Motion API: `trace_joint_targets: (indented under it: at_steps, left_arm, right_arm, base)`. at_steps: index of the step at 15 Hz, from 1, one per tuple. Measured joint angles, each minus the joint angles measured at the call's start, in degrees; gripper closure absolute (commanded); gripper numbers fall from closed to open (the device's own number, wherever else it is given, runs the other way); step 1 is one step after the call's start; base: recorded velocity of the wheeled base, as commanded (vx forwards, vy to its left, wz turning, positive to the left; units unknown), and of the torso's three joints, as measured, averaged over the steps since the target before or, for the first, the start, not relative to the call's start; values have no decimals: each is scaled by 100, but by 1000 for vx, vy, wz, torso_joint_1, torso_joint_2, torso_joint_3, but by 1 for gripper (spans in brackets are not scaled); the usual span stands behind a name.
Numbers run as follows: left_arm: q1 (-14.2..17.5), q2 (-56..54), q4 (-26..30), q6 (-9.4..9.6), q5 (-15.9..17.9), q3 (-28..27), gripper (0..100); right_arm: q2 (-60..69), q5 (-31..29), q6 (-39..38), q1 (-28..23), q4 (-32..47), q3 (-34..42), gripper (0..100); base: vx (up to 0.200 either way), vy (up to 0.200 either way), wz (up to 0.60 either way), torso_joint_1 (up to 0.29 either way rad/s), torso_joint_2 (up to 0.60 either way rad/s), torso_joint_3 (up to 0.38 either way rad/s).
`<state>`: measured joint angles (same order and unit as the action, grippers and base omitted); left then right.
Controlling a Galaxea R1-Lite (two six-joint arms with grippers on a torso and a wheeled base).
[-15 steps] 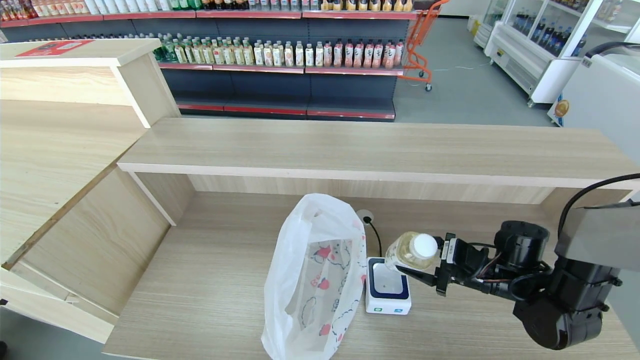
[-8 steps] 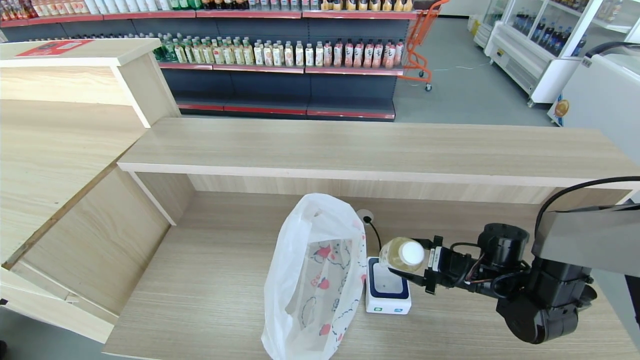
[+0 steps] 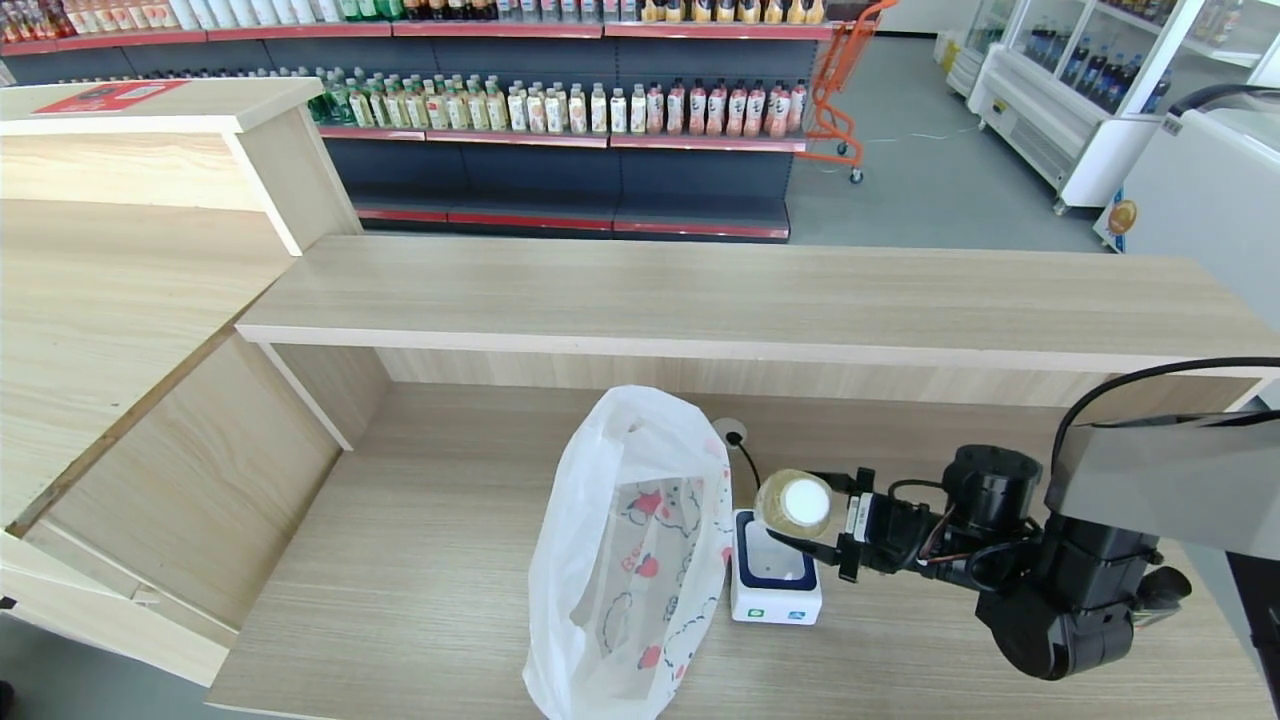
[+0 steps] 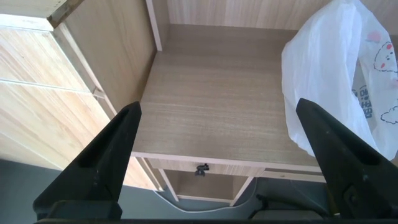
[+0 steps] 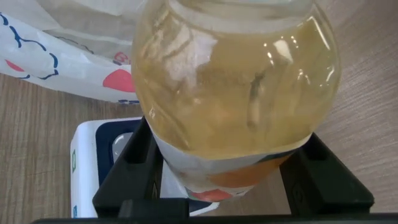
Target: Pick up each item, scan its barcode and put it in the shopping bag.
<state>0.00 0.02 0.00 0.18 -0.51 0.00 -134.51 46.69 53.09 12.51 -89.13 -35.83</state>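
Note:
My right gripper [image 3: 805, 525] is shut on a clear bottle [image 3: 792, 504] of yellowish drink with a white cap, held tilted just above the scanner [image 3: 772, 590], a small white box with a dark blue top on the lower counter. In the right wrist view the bottle [image 5: 233, 99] sits between the black fingers [image 5: 127, 177], with the scanner [image 5: 93, 158] beneath. The white shopping bag [image 3: 630, 560], printed with red and blue cartoons, stands open just left of the scanner. My left gripper [image 4: 224, 162] is open, off the counter's front edge, with the bag [image 4: 339, 81] ahead of it.
A black cable [image 3: 748, 465] runs from a socket to the scanner. The raised counter ledge [image 3: 760, 300] crosses behind the work area, and a side panel [image 3: 200, 480] walls the left. Bare wood counter [image 3: 430, 580] lies left of the bag.
My right arm has carried the bottle leftward, from beside the scanner's right edge to over its top. The bag and scanner have stayed put.

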Motion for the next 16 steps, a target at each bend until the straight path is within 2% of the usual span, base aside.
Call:
trace_joint_targets:
  at_steps: [3, 5, 8, 9, 11, 13, 15, 16]
  left_arm:
    - [0, 0, 0, 0, 0, 0, 0]
    - [0, 0, 0, 0, 0, 0, 0]
    - [0, 0, 0, 0, 0, 0, 0]
    - [0, 0, 0, 0, 0, 0, 0]
    - [0, 0, 0, 0, 0, 0, 0]
    - [0, 0, 0, 0, 0, 0, 0]
    - [0, 0, 0, 0, 2, 0, 0]
    - [0, 0, 0, -2, 2, 0, 0]
  right_arm:
    - [67, -16, -180, -5, 45, 17, 100]
    - [284, -40, -697, -46, 91, 118, 100]
    - [998, -38, -2271, -90, 67, 488, 100]
    - [1309, -66, -3056, -94, 59, 660, 100]
    - [1777, -662, -4170, 39, 134, 887, 100]
    - [1996, -1301, -4696, 279, 357, 883, 100]
    - [1954, -1888, -5338, 618, 756, 413, 100]
    - [1833, -1993, -5554, 819, 931, 124, 100]
  base:
    - [0, 0, 0, 0, 0, 0]
    - [0, 0, 0, 0, 0, 0]
    - [0, 0, 0, 0, 0, 0]
    - [0, 0, 0, 0, 0, 0]
    - [0, 0, 0, 0, 0, 0]
    - [0, 0, 0, 0, 0, 0]
    - [0, 0, 0, 0, 0, 0]
    - [0, 0, 0, 0, 0, 0]
